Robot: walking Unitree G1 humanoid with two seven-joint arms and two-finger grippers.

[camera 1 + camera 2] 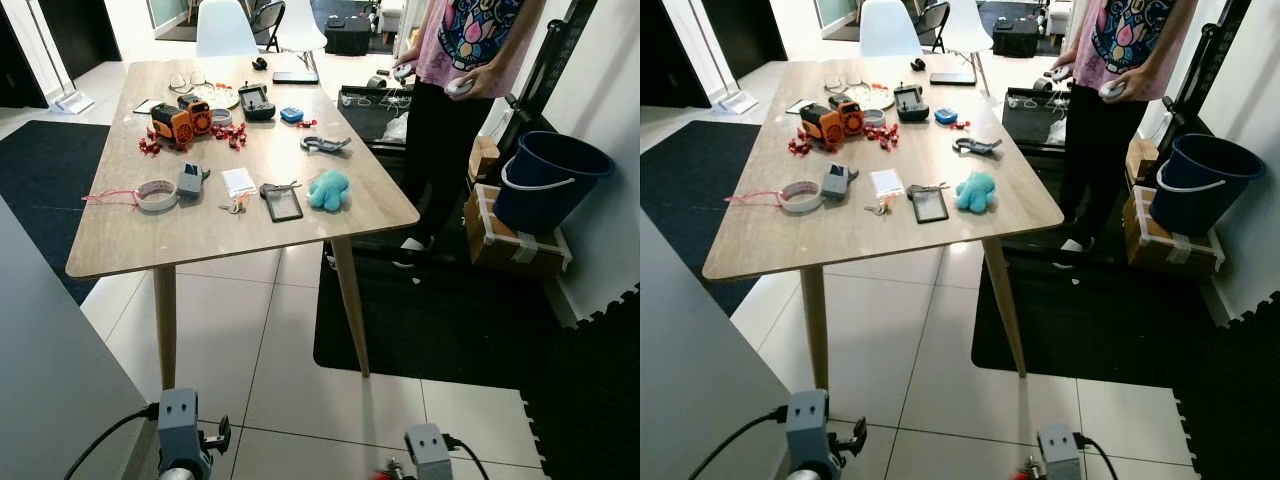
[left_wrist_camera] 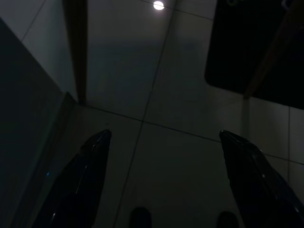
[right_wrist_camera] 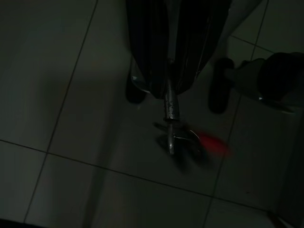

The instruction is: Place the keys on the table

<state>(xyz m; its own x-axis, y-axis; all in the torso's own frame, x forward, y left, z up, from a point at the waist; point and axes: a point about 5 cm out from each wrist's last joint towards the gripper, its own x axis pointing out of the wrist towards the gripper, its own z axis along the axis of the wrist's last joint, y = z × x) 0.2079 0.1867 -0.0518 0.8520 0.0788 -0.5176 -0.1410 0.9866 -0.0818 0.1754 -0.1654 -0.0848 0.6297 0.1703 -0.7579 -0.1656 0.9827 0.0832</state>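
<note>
Ahead and above: long light-wood bench (image 1: 200, 240) on tapered legs, cluttered with an orange toy, tape roll, turquoise plush octopus (image 1: 328, 188). Beside the bench's right edge, a person (image 1: 460, 60) in a pink printed shirt. Low, short of the bench's near edge, left claw (image 2: 161, 180) hanging idle over white floor tiles, fingers wide apart. Right claw (image 3: 168, 90) likewise low, fingers pressed together on a dangling metal key bunch with red tag (image 3: 183, 137), long axis hanging straight down. Bench surface up and forward from the keys; right arm the carrier, probably needing a lift and forward reach.
</note>
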